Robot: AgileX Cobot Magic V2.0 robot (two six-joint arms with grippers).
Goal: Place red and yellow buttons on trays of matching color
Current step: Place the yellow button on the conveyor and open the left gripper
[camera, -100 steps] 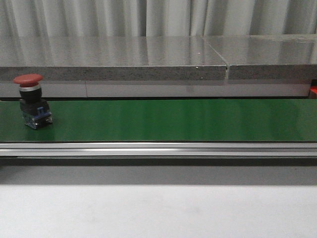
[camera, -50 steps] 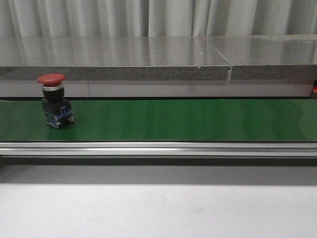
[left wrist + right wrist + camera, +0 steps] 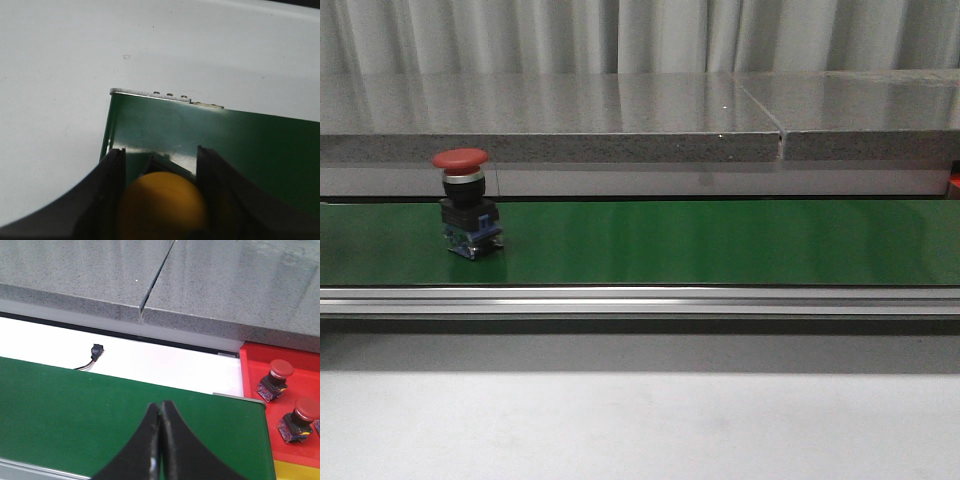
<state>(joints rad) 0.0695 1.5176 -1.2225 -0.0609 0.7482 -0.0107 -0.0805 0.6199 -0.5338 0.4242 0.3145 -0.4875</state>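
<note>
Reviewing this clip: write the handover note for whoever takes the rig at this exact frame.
Left gripper: shut on the yellow button, over the end of the green belt.
Right gripper: shut, empty, above the belt.
Red button stands upright on the belt, left part in the front view.
Done: three red buttons in the red tray.
Left: tray the yellow one, pick up the belt's red one.

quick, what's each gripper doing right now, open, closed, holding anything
Left gripper: closed on a round yellow button.
Right gripper: closed, black fingers pressed together, holding nothing.
</note>
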